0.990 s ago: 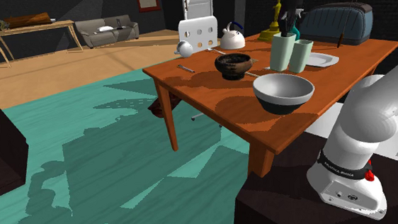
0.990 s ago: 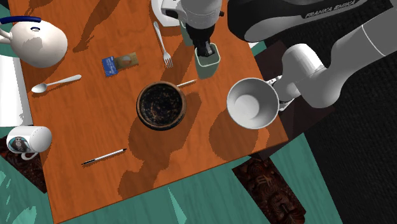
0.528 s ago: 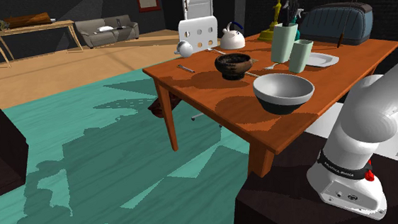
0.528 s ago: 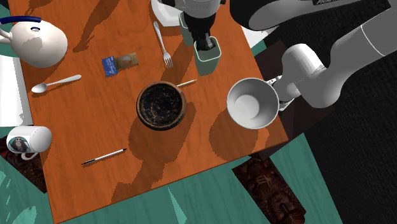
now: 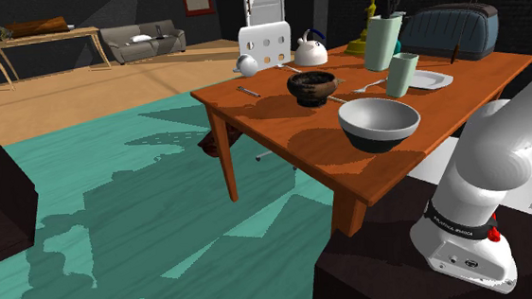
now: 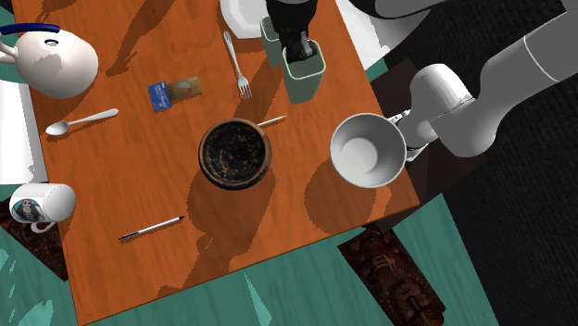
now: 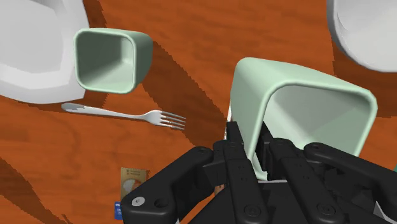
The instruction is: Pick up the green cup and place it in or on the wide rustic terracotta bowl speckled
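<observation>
The gripper [image 7: 252, 143] is clamped on one wall of the pale green cup [image 7: 299, 114], one black finger outside and the other reaching in over the rim. The inner fingertip is partly hidden by the wall, so contact on that side is probably firm rather than plainly seen. Pinching a single wall suits this squarish, open-topped cup, since it is too broad to straddle. It also keeps the cup upright and mouth-up for setting down.

The cup hangs clear of the wooden table [image 5: 282, 124], above a matching second green cup [image 7: 111, 60] that stands beside a white plate [image 7: 32, 57] and a fork [image 7: 127, 114]. The dark brown speckled bowl [image 6: 234, 153], which I take as the target, sits nearer the table's middle, well apart from the held cup. A larger white-lined bowl [image 6: 369, 150] stands near the table edge by the robot.

A second ago the cup stood on the table near its twin, with the gripper lowered onto it. Half a second ago it had just lifted. Now it is higher, and the twin, fork and both bowls have not shifted.
</observation>
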Motion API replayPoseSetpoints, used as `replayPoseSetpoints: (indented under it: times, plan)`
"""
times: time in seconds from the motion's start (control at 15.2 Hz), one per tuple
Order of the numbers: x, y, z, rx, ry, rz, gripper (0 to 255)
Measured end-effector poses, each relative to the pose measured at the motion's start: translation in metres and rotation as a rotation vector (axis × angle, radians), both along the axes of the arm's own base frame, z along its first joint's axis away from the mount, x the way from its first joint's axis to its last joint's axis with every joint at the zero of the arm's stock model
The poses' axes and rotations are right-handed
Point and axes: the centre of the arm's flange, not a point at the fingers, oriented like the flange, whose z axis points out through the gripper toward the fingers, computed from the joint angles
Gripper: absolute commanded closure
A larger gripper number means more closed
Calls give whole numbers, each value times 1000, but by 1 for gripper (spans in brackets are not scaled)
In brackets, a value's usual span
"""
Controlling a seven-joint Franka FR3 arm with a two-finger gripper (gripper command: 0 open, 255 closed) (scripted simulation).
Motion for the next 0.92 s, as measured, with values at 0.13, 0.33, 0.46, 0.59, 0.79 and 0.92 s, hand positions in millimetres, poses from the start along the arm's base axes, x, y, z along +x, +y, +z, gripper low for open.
replayPoseSetpoints:
  times: [0.13,0.33,0.46,0.59,0.79,0.92]
  plan:
    - [0,1,11,0,0,0,255]
    - [1,1,25,0,0,0,255]
    - [15,0,32,0,0,0,255]
    - [42,4,39,0,0,0,255]
    - [78,6,50,0,0,0,255]
    - [101,10,59,1,0,-1,255]
